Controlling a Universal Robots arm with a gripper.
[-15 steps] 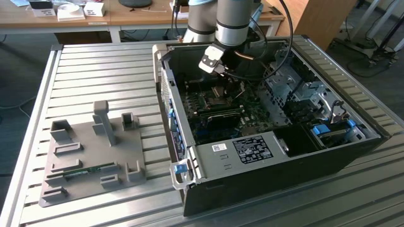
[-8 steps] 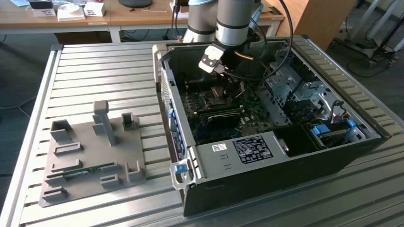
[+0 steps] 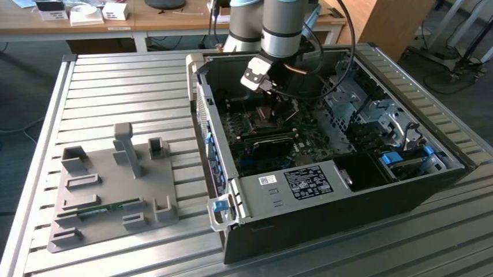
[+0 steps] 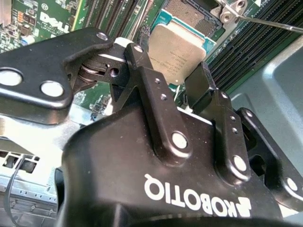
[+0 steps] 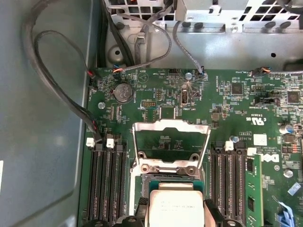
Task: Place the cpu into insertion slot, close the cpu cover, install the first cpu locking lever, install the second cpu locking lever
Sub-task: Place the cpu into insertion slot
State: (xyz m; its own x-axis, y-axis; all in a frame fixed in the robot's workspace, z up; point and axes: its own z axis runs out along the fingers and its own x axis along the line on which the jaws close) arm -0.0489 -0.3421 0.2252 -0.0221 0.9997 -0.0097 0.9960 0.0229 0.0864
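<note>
In the exterior view the arm reaches down into an open computer case, and my gripper (image 3: 262,88) hangs over the green circuit board (image 3: 308,135). Both wrist views show the cpu (image 4: 176,52) (image 5: 176,204), a flat silver-grey square, pinched between my two black fingers (image 4: 142,66). My gripper (image 4: 168,66) is shut on it. The chip sits just above the insertion slot (image 4: 189,14) (image 5: 163,182), partly covering it. The cpu cover (image 5: 170,126) stands raised on its hinge beyond the slot. A thin metal lever rod (image 4: 272,22) lies beside the socket.
Long black memory slots (image 5: 106,184) flank the socket on both sides, one with a green module (image 5: 253,189). Cables (image 5: 61,94) loop along the case wall (image 3: 202,109). On the slatted table at the exterior view's left lies a grey fixture plate (image 3: 115,190).
</note>
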